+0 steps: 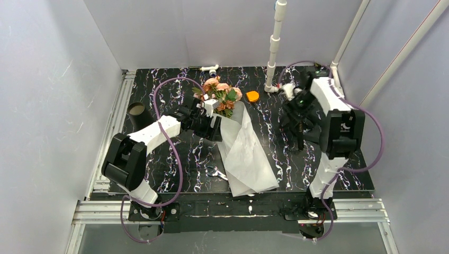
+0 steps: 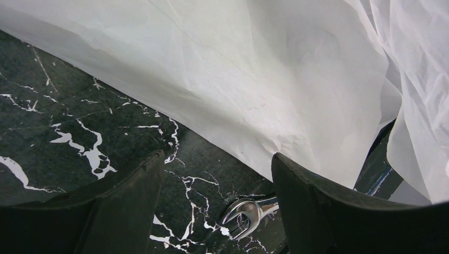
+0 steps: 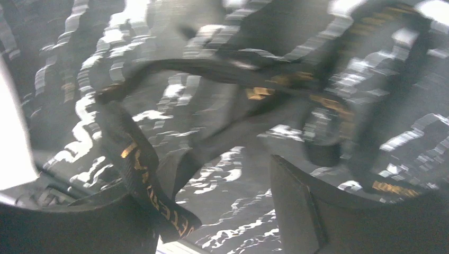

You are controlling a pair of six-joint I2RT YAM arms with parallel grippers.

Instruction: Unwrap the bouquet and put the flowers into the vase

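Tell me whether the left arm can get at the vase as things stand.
Probably yes. The vase stands alone by the table's left edge, close beside the left arm's forearm, with nothing between them. The left gripper would have to draw back from the paper wrap first.

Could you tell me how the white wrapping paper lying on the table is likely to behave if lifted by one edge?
The white wrapping paper looks thin and creased, so it will probably droop limply. It seems very light, and may well slide across the glossy table.
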